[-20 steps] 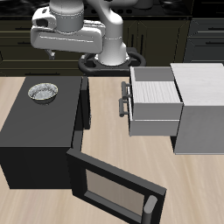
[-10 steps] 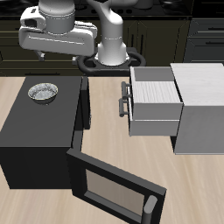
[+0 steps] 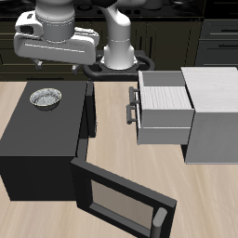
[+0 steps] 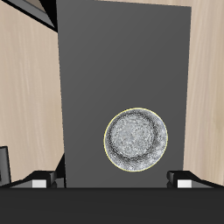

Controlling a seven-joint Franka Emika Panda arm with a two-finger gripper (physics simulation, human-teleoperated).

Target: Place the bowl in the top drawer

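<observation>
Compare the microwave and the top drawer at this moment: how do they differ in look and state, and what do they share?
The microwave is black, while the top drawer is light grey with a whitish inside. The microwave's windowed door swings open toward the table's front edge; the top drawer is slid straight out of its cabinet. The bowl sits on top of the microwave; the top drawer holds nothing visible. Both stand open and box-shaped.

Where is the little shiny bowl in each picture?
Exterior view: the bowl sits on top of the black microwave, near its back corner, far from the open drawer.
Wrist view: the bowl is in plain sight on the microwave's dark top, between the gripper's fingertips.
Shared landmark: the microwave's flat dark top.
</observation>
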